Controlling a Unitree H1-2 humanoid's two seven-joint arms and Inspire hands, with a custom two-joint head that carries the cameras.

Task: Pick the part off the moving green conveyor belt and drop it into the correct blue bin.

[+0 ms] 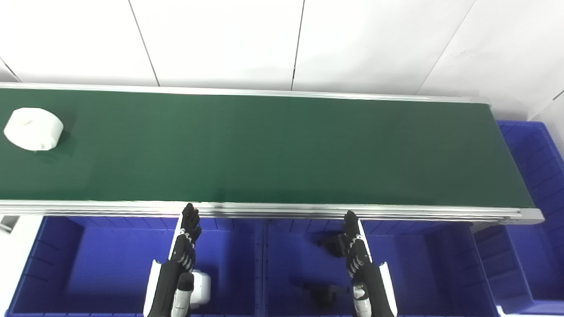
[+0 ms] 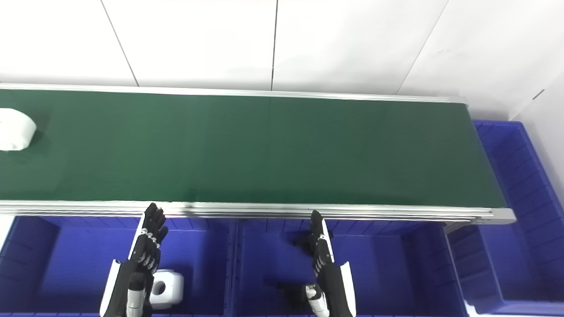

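Note:
A white round part (image 1: 33, 128) lies on the green conveyor belt (image 1: 264, 149) at its far left end; it also shows in the right eye view (image 2: 14, 129), cut by the picture's edge. My left hand (image 1: 186, 241) is open and empty, fingers straight, over the left blue bin (image 1: 66, 259) just below the belt's near rail. My right hand (image 1: 355, 246) is open and empty, fingers straight, over the middle blue bin (image 1: 410, 264). Both hands are far from the part.
A white block with a hole (image 2: 166, 287) lies in the left bin beside my left forearm. Dark parts (image 1: 324, 293) lie in the middle bin. Another blue bin (image 1: 535, 176) stands past the belt's right end. A white wall rises behind the belt.

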